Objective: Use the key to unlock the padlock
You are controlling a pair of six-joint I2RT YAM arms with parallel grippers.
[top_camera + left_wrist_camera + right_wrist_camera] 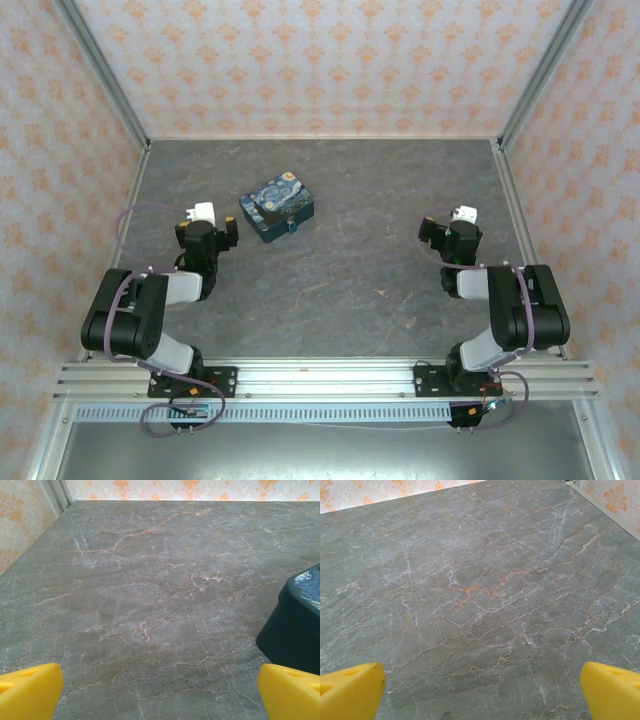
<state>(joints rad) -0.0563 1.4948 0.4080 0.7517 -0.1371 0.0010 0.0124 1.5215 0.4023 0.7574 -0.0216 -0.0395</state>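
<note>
Grey marble table (350, 290), starry box (277, 204) beside L gripper (160, 692), R gripper (480, 690) apart, both spread wide

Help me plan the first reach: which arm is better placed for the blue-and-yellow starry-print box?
Likely left. The left gripper, open, sits beside the blue-and-yellow starry-print box; the right gripper is much farther away.
</note>
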